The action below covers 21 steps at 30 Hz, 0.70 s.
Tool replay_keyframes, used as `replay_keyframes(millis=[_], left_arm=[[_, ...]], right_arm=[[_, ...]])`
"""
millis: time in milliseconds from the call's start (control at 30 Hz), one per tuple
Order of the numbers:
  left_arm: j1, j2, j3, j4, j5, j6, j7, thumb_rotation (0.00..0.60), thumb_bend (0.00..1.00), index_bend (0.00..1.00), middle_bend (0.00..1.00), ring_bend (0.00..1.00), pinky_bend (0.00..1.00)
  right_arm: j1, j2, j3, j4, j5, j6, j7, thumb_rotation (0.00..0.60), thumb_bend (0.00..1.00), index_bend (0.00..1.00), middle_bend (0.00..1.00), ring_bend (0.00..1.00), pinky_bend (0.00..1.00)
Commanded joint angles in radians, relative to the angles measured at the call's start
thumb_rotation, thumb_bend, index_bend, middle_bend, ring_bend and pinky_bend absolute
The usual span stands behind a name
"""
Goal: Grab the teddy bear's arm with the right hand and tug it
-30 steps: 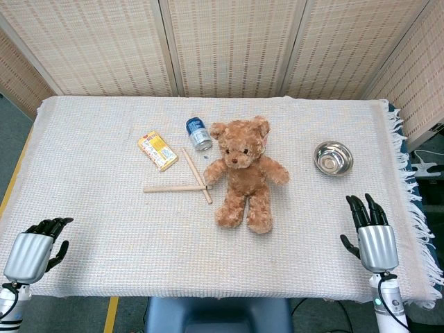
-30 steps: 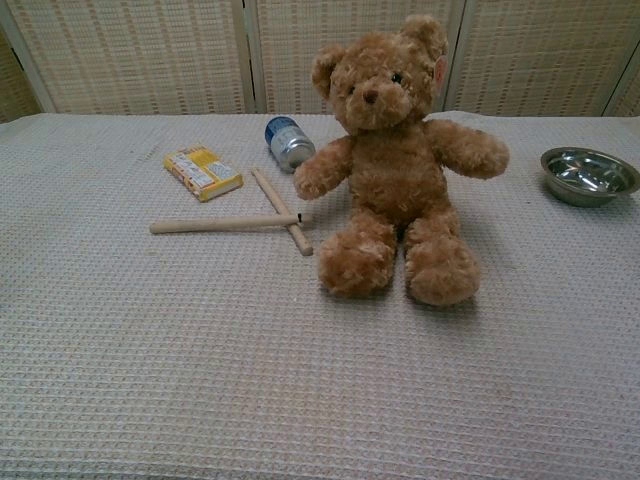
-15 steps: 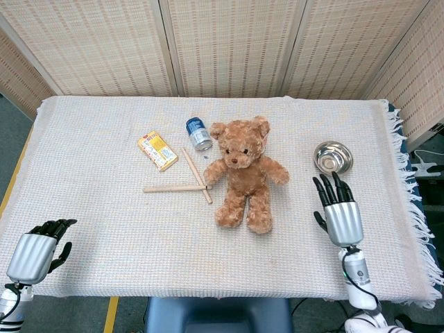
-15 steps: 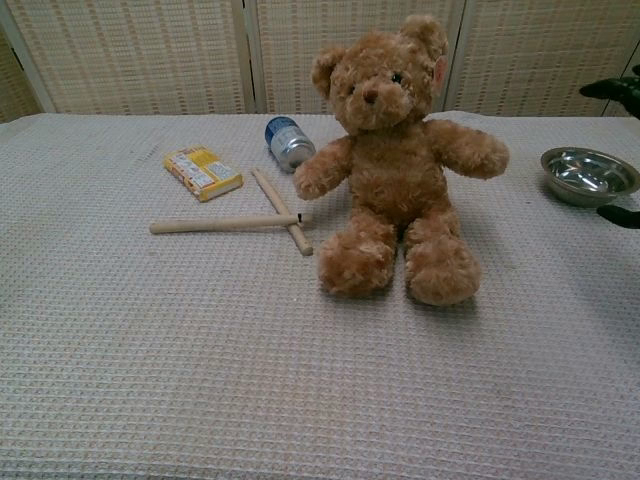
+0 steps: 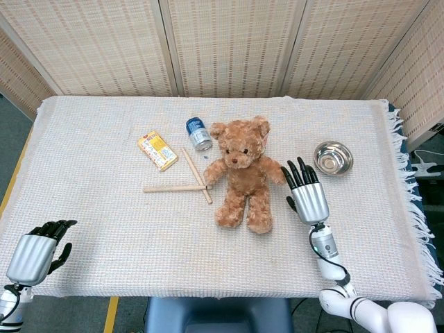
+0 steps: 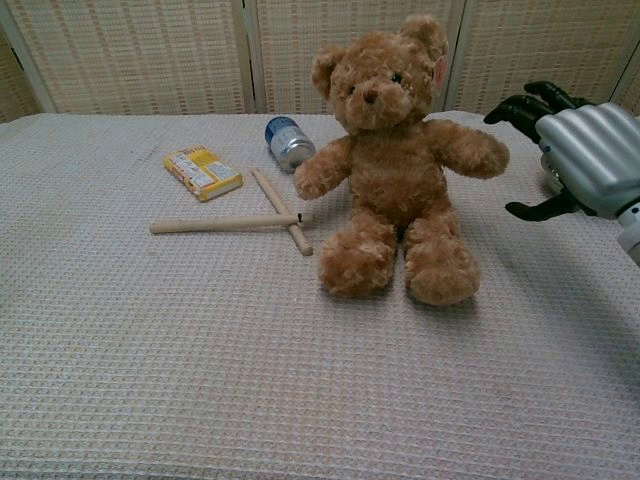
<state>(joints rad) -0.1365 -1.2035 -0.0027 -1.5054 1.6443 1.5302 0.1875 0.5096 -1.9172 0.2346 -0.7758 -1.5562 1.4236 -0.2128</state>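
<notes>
A brown teddy bear (image 5: 242, 173) (image 6: 393, 165) sits upright in the middle of the table, both arms spread. My right hand (image 5: 304, 193) (image 6: 575, 155) hovers just right of the bear's arm (image 5: 277, 171) (image 6: 467, 147), fingers apart, palm empty, not touching it. My left hand (image 5: 35, 248) hovers over the table's near left edge with its fingers curled and nothing in it; the chest view does not show it.
Two wooden sticks (image 5: 182, 184) (image 6: 240, 221) lie crossed left of the bear. A blue can (image 5: 198, 133) (image 6: 288, 143) and a yellow box (image 5: 157, 150) (image 6: 202, 171) lie behind them. A steel bowl (image 5: 333, 157) sits right of my right hand.
My right hand has moved from the table's near right corner leftward and forward to just beside the bear's arm. The bear and left hand have not moved.
</notes>
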Motion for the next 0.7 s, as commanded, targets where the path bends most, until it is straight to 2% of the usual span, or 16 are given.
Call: replay_keyframes(millis=[33, 567, 700], left_arm=[[0.000, 0.000, 0.001, 0.000, 0.002, 0.000, 0.001, 0.600, 0.44, 0.27, 0.33, 0.34, 0.55], [0.001, 0.002, 0.004, 0.000, 0.012, 0.006, -0.007, 0.600, 0.44, 0.27, 0.33, 0.34, 0.55], [0.001, 0.002, 0.005, 0.000, 0.017, 0.009, -0.009, 0.600, 0.44, 0.27, 0.33, 0.34, 0.55]], right_arm=[[0.032, -0.045, 0.004, 0.071, 0.001, 0.009, 0.045, 0.600, 0.06, 0.22, 0.14, 0.00, 0.22], [0.130, -0.163, 0.014, 0.322, 0.039, -0.003, 0.133, 0.600, 0.07, 0.25, 0.14, 0.00, 0.28], [0.154, -0.188, 0.018, 0.382, 0.049, -0.003, 0.167, 0.600, 0.08, 0.29, 0.17, 0.01, 0.31]])
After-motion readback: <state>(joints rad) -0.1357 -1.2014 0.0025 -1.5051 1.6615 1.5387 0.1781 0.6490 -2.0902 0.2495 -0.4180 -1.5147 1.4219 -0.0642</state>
